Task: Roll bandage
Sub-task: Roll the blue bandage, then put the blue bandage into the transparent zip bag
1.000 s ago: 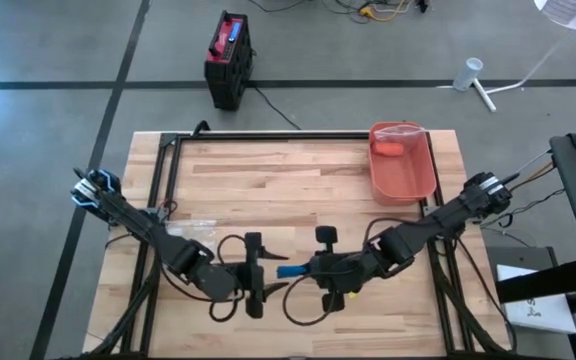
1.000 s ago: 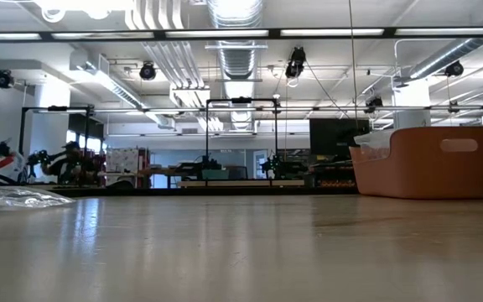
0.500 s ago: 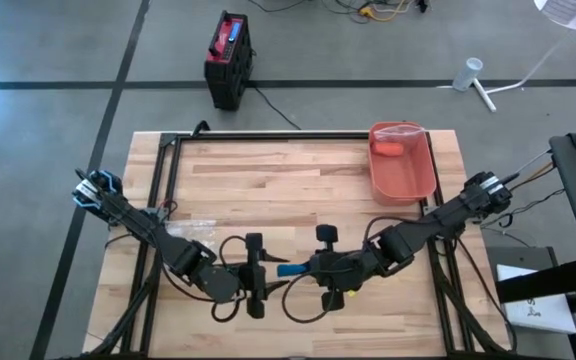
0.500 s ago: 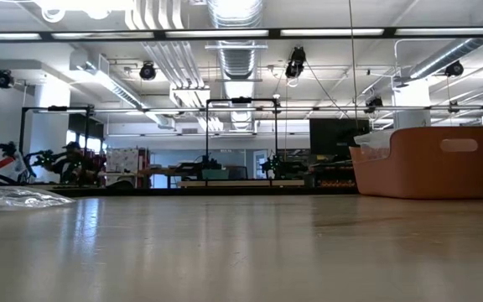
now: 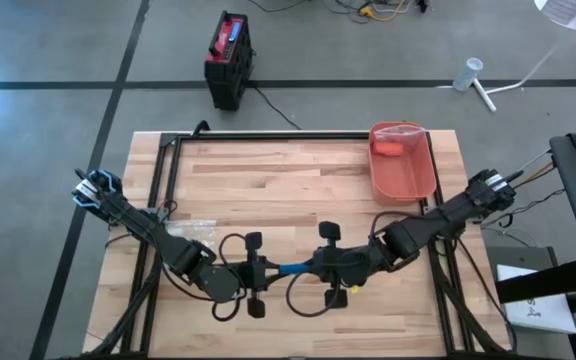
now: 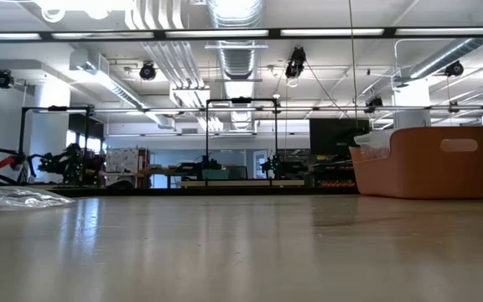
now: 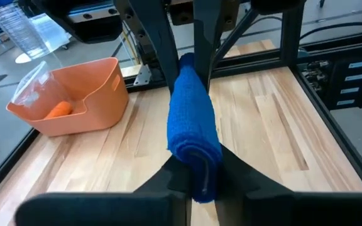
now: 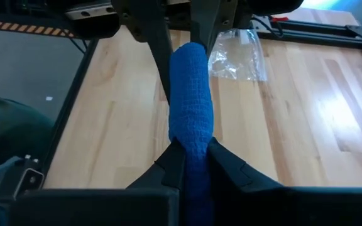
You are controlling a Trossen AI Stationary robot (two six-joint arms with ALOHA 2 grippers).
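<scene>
While the two arms meet well above the front middle of the bench [image 5: 298, 185], one bandage [image 5: 290, 269], blue and rolled, hangs between them. Counted from the left: one clear wrapper [image 5: 190, 227] on the bench beside the left arm, one left gripper [image 5: 267, 272], the one bandage, one right gripper [image 5: 309, 267], and one orange bin [image 5: 402, 175] at the back right with one orange item [image 5: 390, 150] in it.

A second ago the left jaws stood wide just short of the roll's left end; now they are closed on that end. The right jaws grip the other end as before, and the right gripper has risen slightly.

The bandage's long axis lies level, running left to right across the bench, one end in each set of jaws. In the left wrist view its spiral end [image 7: 200, 164] faces the camera between the fingers [image 7: 162, 182].
</scene>
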